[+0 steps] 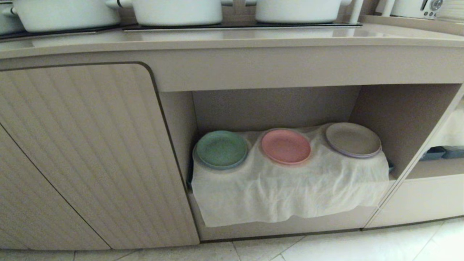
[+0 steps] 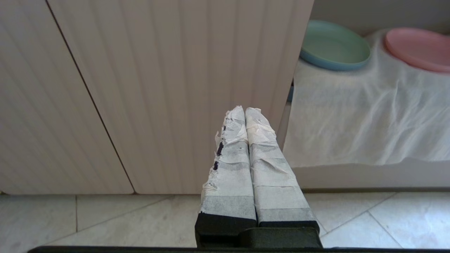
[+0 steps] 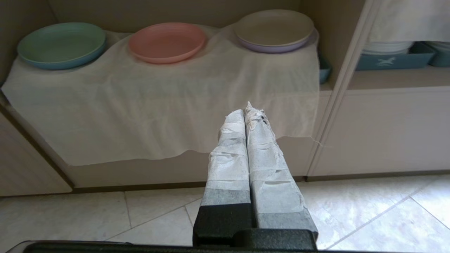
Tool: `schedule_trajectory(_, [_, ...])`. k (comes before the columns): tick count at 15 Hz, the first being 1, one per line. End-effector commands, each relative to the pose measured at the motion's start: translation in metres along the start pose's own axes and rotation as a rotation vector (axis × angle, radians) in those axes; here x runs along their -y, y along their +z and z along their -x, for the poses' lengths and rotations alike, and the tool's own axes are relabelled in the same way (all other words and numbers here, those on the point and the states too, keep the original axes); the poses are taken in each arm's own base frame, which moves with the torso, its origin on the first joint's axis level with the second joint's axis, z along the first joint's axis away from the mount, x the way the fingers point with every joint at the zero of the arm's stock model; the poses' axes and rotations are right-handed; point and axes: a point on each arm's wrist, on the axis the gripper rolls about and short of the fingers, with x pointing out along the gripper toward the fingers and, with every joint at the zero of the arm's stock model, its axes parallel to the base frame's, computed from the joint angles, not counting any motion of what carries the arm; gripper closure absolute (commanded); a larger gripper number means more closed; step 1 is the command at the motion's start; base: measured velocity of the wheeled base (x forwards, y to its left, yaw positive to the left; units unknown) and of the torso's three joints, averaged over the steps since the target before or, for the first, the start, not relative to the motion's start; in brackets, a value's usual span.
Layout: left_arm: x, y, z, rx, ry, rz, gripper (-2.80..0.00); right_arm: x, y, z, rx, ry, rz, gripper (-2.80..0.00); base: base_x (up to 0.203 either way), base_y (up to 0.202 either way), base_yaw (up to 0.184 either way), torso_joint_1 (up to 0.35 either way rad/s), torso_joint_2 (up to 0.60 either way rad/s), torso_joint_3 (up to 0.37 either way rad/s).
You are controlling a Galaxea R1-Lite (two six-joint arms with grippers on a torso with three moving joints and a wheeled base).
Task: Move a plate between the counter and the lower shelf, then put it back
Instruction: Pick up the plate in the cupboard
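The pink plate [image 1: 285, 146] lies flat on the white cloth [image 1: 290, 188] of the lower shelf [image 1: 275, 108], midway between the green plate [image 1: 221, 149] and the beige-grey plate [image 1: 352, 139], apart from both. The tabletop [image 1: 232, 40] above carries white pots [image 1: 177, 11] at its rear; its front strip is bare. Both pincers are pressed shut and hold nothing, low above the floor, outside the shelf. The right pincer [image 3: 249, 110] faces the compartment, with the plate ahead and slightly toward the robot's left. The left pincer [image 2: 243, 110] faces the ribbed door [image 2: 168, 88]. The right arm appears nearer. The shelf's open front gives clear access; headroom under the tabletop is limited.
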Motion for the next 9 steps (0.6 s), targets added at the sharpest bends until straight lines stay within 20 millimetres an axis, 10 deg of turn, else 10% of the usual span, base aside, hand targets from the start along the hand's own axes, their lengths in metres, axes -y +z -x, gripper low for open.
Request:
schedule_trajectory(1, [0.0000,0.0000,0.0000,0.000,0.000,0.001,0.00,0.0000,0.0003,0.0000,0.000,0.001,0.000,0.00,0.000,0.000,0.000,0.000,0.00,0.000])
schedule_trajectory(9, [0.0000,0.0001,0.0000,0.002,0.000,0.001,0.00,0.0000,-0.0001,-0.0001,-0.001,0.001,0.000,0.00,0.001,-0.144,0.003,0.003,0.00,0.002])
